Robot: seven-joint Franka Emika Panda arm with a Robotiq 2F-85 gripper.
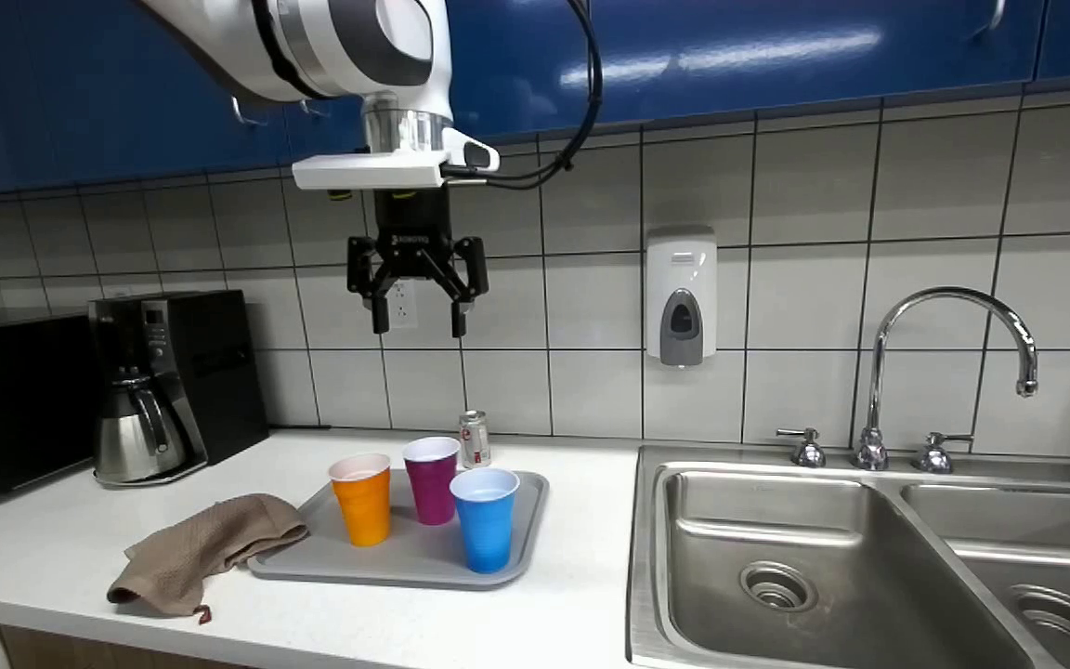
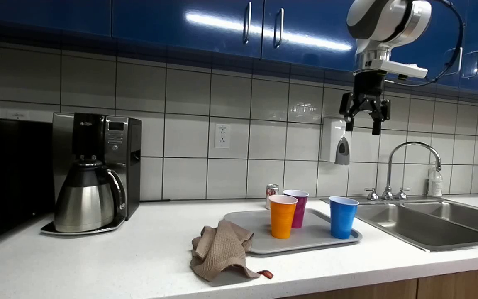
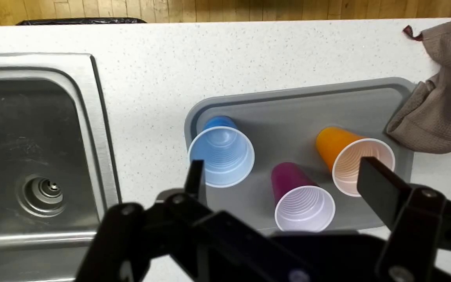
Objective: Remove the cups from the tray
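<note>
Okay, I'm hovering the pincer (image 1: 419, 321), spread wide, above the bench (image 1: 583, 576); orange plastic cup (image 1: 365, 506), purple plastic cup (image 1: 431, 485) and blue plastic cup (image 1: 486, 528) are standing upright on the gray tray (image 3: 288, 111).

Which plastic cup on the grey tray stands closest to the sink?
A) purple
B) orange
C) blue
C: in the wrist view the blue plastic cup stands at the end of the grey tray nearest the metal sink, with the purple plastic cup and orange plastic cup farther away.
</note>
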